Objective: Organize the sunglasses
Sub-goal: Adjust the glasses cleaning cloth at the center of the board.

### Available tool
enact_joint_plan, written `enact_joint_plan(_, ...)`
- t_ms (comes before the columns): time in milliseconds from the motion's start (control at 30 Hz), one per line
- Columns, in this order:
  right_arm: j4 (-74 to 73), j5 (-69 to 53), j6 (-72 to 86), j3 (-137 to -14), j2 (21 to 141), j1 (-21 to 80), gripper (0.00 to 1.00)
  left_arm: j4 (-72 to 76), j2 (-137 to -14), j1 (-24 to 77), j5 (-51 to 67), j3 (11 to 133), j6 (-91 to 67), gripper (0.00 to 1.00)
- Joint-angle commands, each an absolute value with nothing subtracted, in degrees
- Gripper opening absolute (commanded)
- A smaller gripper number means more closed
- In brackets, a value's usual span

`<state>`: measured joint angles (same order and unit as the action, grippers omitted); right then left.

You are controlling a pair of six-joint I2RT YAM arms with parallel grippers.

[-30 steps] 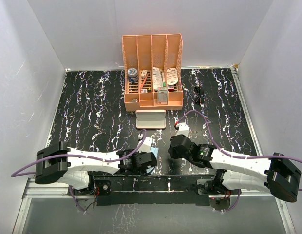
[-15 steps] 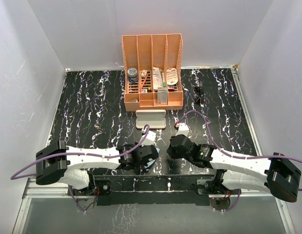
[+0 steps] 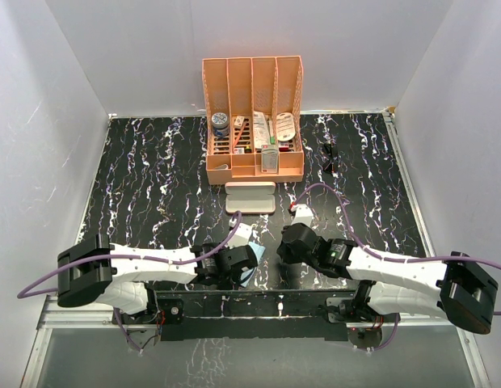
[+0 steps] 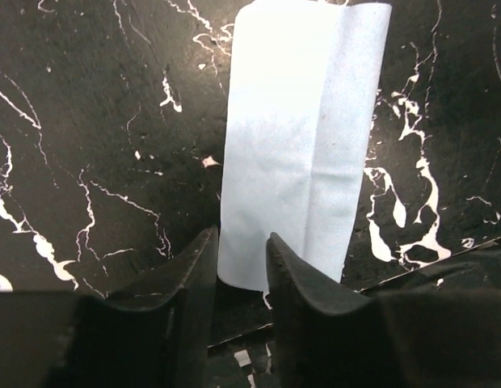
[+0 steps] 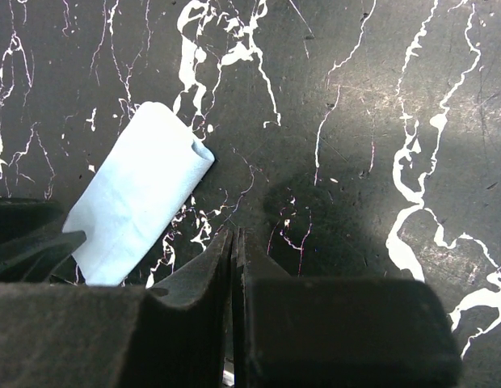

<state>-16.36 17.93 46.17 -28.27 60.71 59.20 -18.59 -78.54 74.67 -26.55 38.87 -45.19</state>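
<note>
Small black thin-framed sunglasses (image 3: 329, 156) lie near the far right edge of the black marbled desk (image 3: 153, 178), long axis running near to far. They are well ahead of both arms, and the right arm is nearer. The right gripper (image 5: 234, 234) has its jaws pressed together, empty; the left gripper (image 4: 241, 242) has its jaws slightly parted at the near edge of a light blue cloth (image 4: 299, 137).

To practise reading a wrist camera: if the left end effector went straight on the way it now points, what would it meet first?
The light blue cloth, lying on the table ahead of the left end effector; its near edge sits between the parted fingers. How high they stand above it is unclear.
</note>
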Motion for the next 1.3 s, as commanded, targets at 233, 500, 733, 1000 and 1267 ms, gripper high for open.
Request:
enact_joint_plan(233, -13.5, 18.6, 45.8, -29.3, 61.4, 59.2, 0.02, -26.3, -74.4, 74.6, -27.4, 41.2, -47.8, 0.52)
enact_joint_plan(500, -11.7, 17.5, 46.3, -28.5, 62.0, 59.2, 0.02, -21.9, -75.5, 74.6, -30.3, 42.4, -43.4, 0.40)
enact_joint_plan(733, -12.2, 17.7, 46.5, -28.9, 62.0, 59.2, 0.03, -13.6, -75.9, 74.2, -31.5, 42.1, -35.6, 0.22)
enact_joint_plan(1000, -12.7, 17.8, 47.1, -28.5, 61.3, 59.2, 0.03, -6.6, -73.5, 69.7, -27.5, 39.3, -28.3, 0.37)
enact_joint_plan(1267, -14.0, 18.6, 47.3, -28.6, 60.1, 59.3, 0.03, -0.7, -74.5, 65.2, -21.1, 37.3, -21.8, 0.50)
